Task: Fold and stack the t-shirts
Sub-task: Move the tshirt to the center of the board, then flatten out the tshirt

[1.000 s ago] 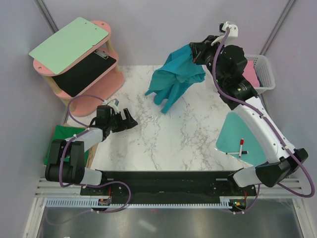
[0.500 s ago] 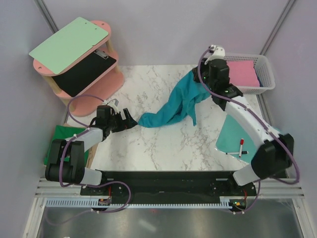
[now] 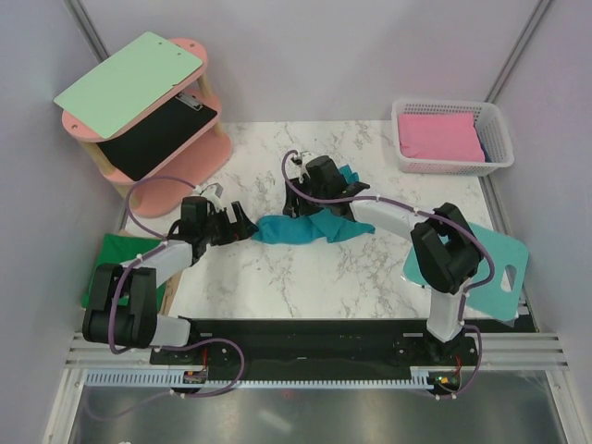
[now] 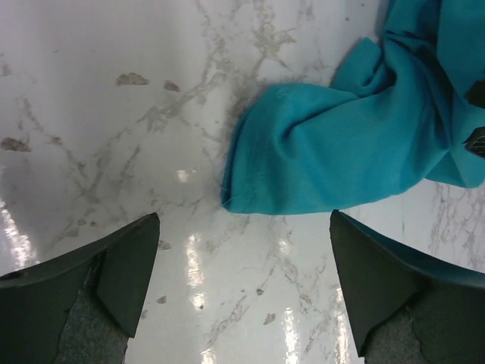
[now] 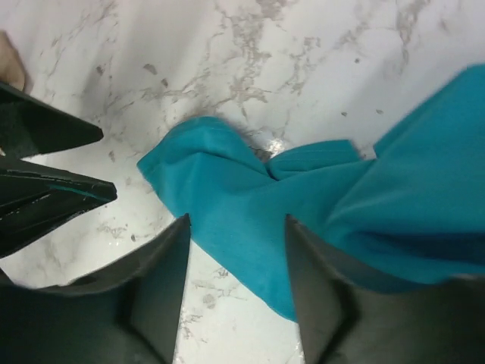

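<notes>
Teal-blue t-shirt (image 3: 305, 228) has come down, edge near left tool (image 3: 242, 225).

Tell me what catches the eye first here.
A teal-blue t-shirt lies crumpled in the middle of the white marble table. The open left gripper sits just short of its left end, and the open right gripper hangs over it. A pink shelf stands far left, a white basket far right.

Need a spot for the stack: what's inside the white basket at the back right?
The white basket holds a pink cloth that covers nearly its whole floor. Anything beneath that cloth is hidden from the top view.
</notes>
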Motion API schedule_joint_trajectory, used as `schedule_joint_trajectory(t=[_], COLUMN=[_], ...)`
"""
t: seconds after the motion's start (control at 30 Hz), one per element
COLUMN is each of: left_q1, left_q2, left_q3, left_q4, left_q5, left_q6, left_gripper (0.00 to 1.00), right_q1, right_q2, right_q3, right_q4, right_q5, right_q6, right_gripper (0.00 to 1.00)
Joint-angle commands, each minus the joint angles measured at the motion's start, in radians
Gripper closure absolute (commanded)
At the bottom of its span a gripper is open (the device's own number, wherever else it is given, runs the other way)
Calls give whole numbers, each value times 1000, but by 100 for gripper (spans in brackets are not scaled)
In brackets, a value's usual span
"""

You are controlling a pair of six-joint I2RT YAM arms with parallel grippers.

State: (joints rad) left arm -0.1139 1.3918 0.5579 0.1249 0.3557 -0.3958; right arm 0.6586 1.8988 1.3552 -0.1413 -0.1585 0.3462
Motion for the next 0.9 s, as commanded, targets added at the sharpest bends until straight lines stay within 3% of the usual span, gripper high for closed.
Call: schedule_joint_trajectory(t=[0.0,0.03,0.17,0.4,0.63,0.87], left_q1=[-114,-148,-326,-679,-823,-951], left_q2=[-85,-91,-68,252,565,782], left_q3=[-3,7,133,473,866,1088], left_q4=[99,98,64,-114,-307,-482], left_q5=[2,-20,-150,-556,-855,-1194], left_q6=[15,14,9,112,196,298], left_gripper=[0,0,0,1,1,0], right_q1=[-14,-19,-40,-206,-332,-376], right_q2=[-122,-177,-309,-538,-581,-581], right_q3=[-36,-57,-161,-329,-396,-418], right_q4=[39,46,42,16,-18,-32], right_q5=[17,48,178,395,369,361], right_q6=[-21,-24,-13,62,51,51], right_gripper=[29,22,21,26,27,28])
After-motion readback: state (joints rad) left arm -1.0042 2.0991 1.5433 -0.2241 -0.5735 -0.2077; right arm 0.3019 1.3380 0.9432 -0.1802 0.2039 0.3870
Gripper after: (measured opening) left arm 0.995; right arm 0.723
